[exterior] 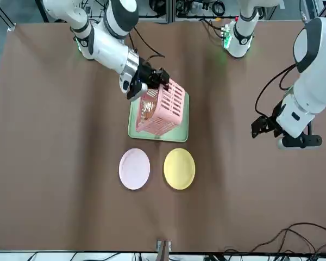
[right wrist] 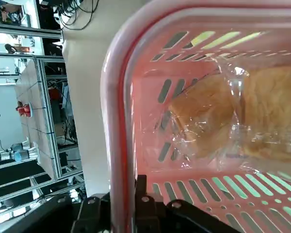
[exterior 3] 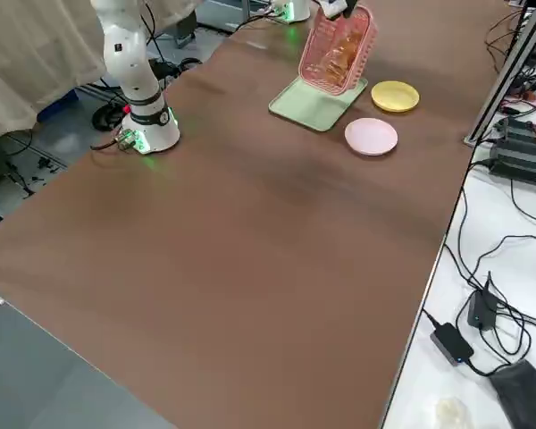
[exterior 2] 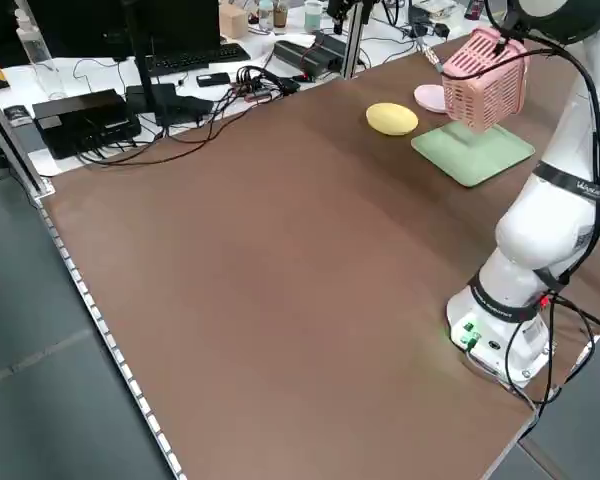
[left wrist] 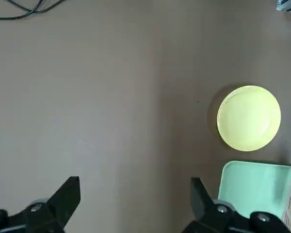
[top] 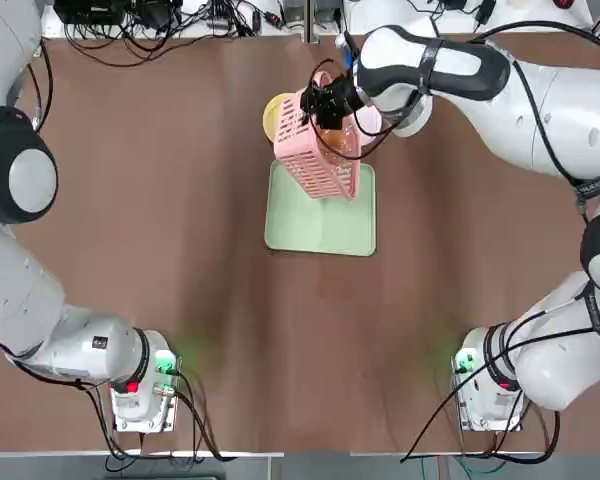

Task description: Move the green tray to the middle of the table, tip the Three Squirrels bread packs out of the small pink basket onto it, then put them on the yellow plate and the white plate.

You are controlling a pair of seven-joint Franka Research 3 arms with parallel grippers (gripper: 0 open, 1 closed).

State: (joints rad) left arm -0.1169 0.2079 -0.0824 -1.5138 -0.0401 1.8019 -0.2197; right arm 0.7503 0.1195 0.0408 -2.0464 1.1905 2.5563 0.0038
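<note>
**Tipping the basket over the tray**

While my right gripper (top: 317, 103) stays out of it no longer than it must, I read this as the tipping step: its jaws are clamped on the rim of the small pink basket (top: 318, 146), which hangs tilted on its side above the green tray (top: 321, 212). That tray already lies about mid-table. Through the right wrist camera I see the Three Squirrels bread packs (right wrist: 233, 121) lying against the lattice wall, not yet out. I judge the next move calls for more roll at the wrist, mouth kept over the tray, so the packs slide down onto it rather than past its rim.

Just beyond the tray from the robot sit the yellow plate (exterior: 179, 168) and the white plate (exterior: 135, 168), side by side and bare. My left gripper (left wrist: 136, 204) hangs idle well to the tray's left, jaws wide apart, holding nothing.

Everything rests on a brown table (top: 180, 250). Past the tray's far edge a bench carries cables (exterior 2: 240, 85), a keyboard (exterior 2: 185, 58) and black boxes.
</note>
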